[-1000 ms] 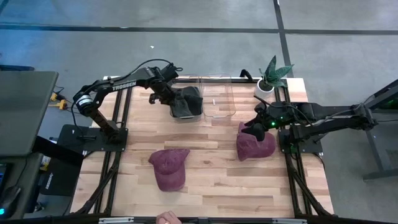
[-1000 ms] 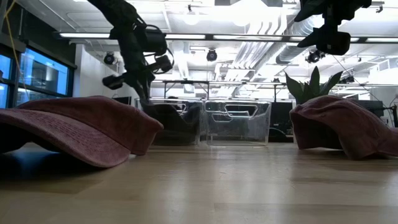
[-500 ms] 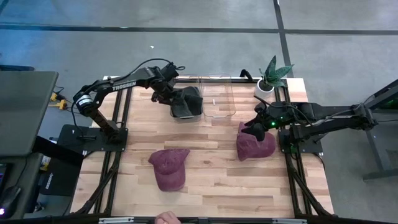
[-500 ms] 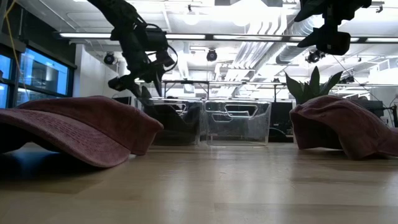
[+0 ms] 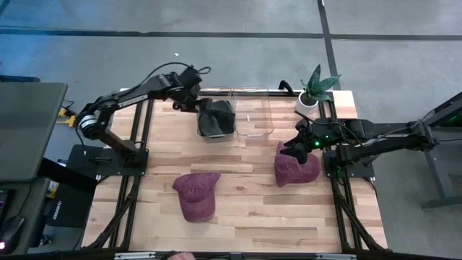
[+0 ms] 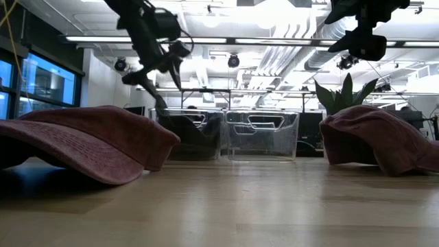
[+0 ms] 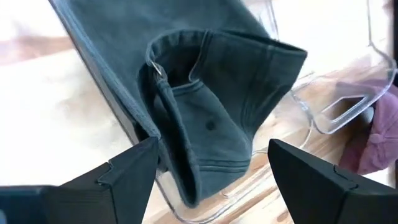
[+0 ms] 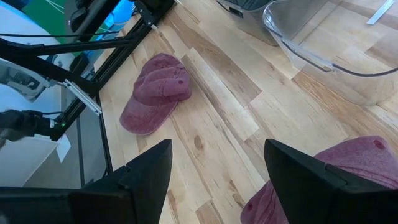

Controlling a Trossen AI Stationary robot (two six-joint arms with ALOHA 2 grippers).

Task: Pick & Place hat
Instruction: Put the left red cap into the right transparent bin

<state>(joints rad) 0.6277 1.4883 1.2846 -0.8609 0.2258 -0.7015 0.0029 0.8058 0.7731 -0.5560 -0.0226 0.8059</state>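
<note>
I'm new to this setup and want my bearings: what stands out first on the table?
Two maroon cloth caps lie on the wooden table: one near the middle-front, one at the right under the open right end effector. At the back, a dark grey cap sits in a clear plastic bin, the open left end effector just above its rim. An empty clear bin stands beside it.

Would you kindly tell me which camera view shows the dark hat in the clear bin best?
The left wrist view: the dark hat fills the picture, folded inside the clear bin. The high view shows it small from above, the low view only dimly through the bin wall, the right wrist view barely an edge.
</note>
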